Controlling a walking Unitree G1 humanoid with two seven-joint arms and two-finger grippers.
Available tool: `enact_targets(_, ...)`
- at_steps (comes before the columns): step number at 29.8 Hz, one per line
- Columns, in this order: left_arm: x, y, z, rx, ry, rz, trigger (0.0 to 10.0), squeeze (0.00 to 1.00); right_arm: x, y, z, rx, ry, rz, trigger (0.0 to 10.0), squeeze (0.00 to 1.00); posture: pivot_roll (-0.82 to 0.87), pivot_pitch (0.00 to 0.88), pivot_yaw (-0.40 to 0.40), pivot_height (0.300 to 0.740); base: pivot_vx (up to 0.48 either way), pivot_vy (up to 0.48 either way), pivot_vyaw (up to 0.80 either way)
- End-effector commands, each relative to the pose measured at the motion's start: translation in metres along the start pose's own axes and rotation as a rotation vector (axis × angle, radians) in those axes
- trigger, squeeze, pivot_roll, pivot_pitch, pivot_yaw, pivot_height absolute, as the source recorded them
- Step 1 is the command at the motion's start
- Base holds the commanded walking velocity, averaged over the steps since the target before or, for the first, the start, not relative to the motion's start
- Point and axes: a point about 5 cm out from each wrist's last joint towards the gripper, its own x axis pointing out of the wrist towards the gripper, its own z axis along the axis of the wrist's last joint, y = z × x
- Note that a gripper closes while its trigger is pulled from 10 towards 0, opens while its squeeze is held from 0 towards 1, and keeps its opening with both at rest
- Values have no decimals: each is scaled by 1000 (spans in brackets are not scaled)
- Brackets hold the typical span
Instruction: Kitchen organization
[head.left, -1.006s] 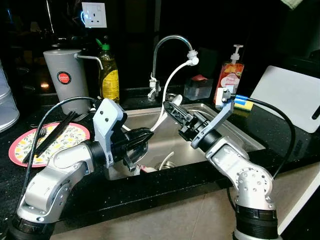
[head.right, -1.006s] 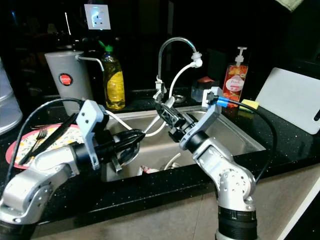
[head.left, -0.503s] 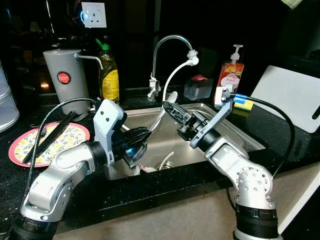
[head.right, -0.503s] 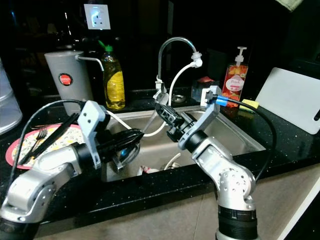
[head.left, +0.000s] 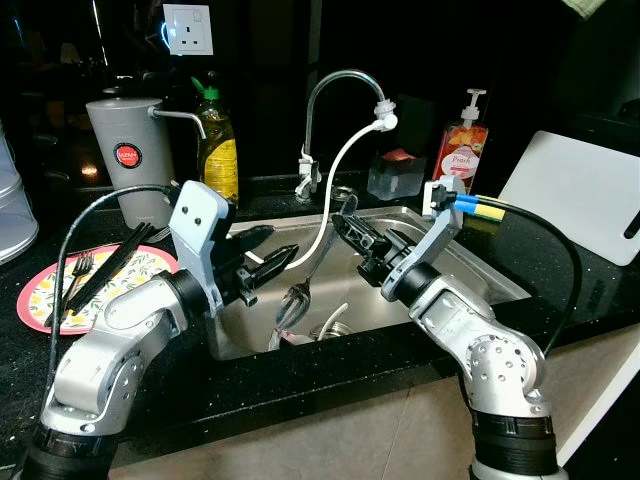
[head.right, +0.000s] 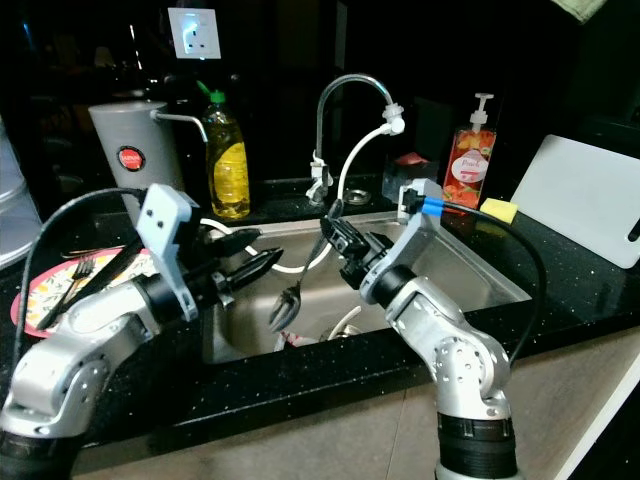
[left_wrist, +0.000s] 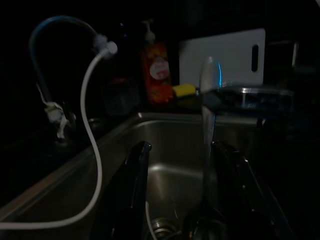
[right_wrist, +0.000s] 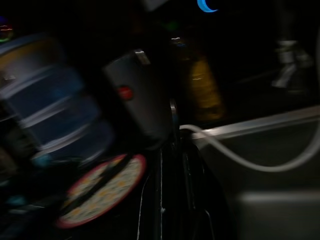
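A metal spoon (head.left: 300, 292) hangs bowl-down over the steel sink (head.left: 480, 270). Its handle is pinched at the top by my right gripper (head.left: 345, 222), which is shut on it. My left gripper (head.left: 268, 250) is open just to the left of the spoon, not touching it. In the left wrist view the spoon handle (left_wrist: 207, 130) stands upright near one of the two spread black fingers (left_wrist: 136, 185). A floral pink plate (head.left: 135, 275) on the left counter carries black chopsticks (head.left: 105, 268) and a fork (head.left: 76, 268).
Behind the sink are a curved tap (head.left: 335, 82) with a white hose (head.left: 340, 170), a yellow dish soap bottle (head.left: 216, 150), a grey water filter and a red soap pump (head.left: 460, 145). A white cutting board (head.left: 580, 195) and a yellow sponge (head.left: 490, 210) are at the right.
My left gripper let go of the spoon's bowl, opened and drew back to the left. The spoon now hangs from the right gripper alone, which dipped slightly.
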Motion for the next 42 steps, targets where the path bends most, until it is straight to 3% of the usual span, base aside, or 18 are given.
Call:
enact_targets(1,-1,6,-2,-16,7,48,10000,0,1,-13,1,-23,-25,-86,10000,0,-37,3,-22,740,0,0,0)
enact_targets(7,-3,17,-18,-11,108,157,10000,0,8,-31,-6,-122,-35,-220,10000,0,-39,10,-20,740,0,0,0)
enact_targets(11,-3,20,-25,-15,159,197,10000,0,11,-37,-9,-126,-48,-267,10000,0,-36,10,-21,740,0,0,0)
enact_targets(15,-4,27,-31,-40,192,284,10000,0,20,-54,-24,-68,-43,-383,10000,0,-32,11,-25,740,0,0,0)
enact_targets(28,-6,35,-31,-48,197,356,10000,0,25,-63,-57,-75,82,-420,10000,0,-32,12,-32,740,0,0,0)
enact_targets(30,-6,37,-32,-51,205,371,10000,0,26,-65,-62,-77,90,-425,10000,110,-33,11,-32,740,0,0,0)
enact_targets(31,-6,37,-32,-51,205,371,10000,0,26,-65,-62,-77,90,-425,10000,110,-33,11,-32,740,0,0,0)
enact_targets(32,-5,38,-33,-61,213,388,10000,0,26,-66,-67,-90,114,-422,10000,345,-35,12,-30,740,0,0,0)
enact_targets(33,-5,38,-33,-61,213,388,10000,0,26,-66,-67,-90,114,-422,10000,345,-35,12,-30,740,0,0,0)
enact_targets(34,-6,44,-35,-69,229,434,10000,0,26,-66,-73,-106,139,-412,10000,1000,-38,13,-29,740,0,0,0)
enact_targets(42,-11,59,-39,-59,276,570,10000,0,29,-63,-51,-115,51,-394,10000,1000,-39,13,-28,740,0,0,0)
